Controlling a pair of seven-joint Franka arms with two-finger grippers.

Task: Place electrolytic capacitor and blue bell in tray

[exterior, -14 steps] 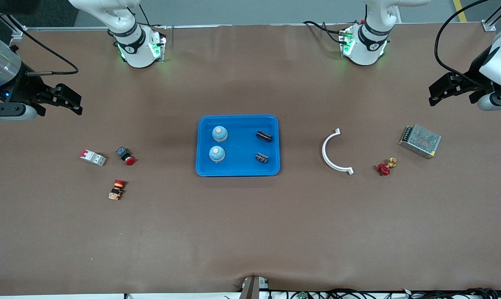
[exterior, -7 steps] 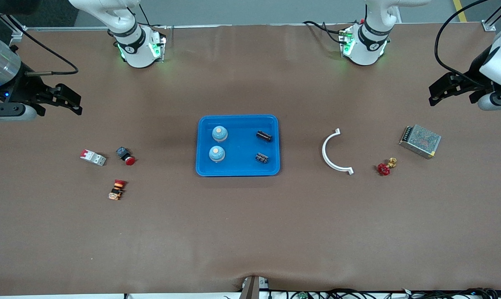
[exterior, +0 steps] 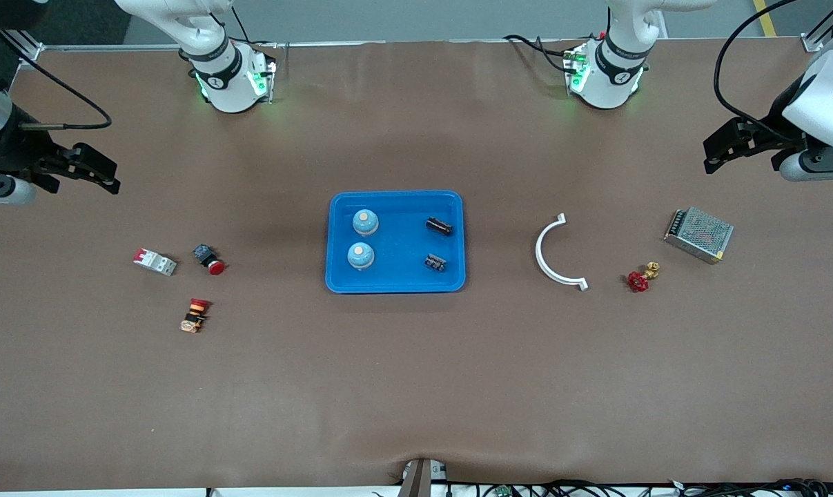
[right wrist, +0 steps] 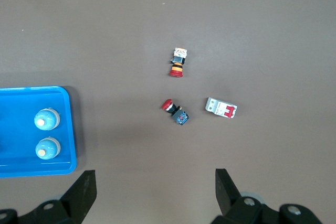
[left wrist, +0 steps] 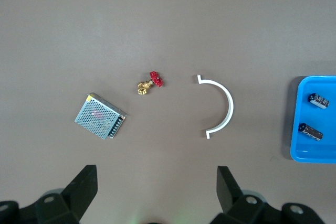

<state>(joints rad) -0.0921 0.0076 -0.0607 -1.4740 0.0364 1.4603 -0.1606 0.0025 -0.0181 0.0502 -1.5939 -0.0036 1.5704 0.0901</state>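
The right arm has drawn slightly outward toward its table end. Left gripper point(exterior: 723, 148) and right gripper point(exterior: 92, 172) hang spread, empty, over brown matting point(exterior: 416, 386). At its centre, the tray point(exterior: 395, 283) holds bells at 9 o'clock, capacitors at 3.

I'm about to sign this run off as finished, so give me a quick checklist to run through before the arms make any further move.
1. Both blue bells inside the tray: ok.
2. Both electrolytic capacitors inside the tray, toward the left arm's end of it: ok.
3. Left claw open and holding nothing, up over bare table at the left arm's end: ok.
4. Right claw open and holding nothing, up over the right arm's end: ok.
5. Any bell or capacitor left outside the tray: none seen, ok.
6. White curved bracket and the other loose parts lying apart from the tray: ok.
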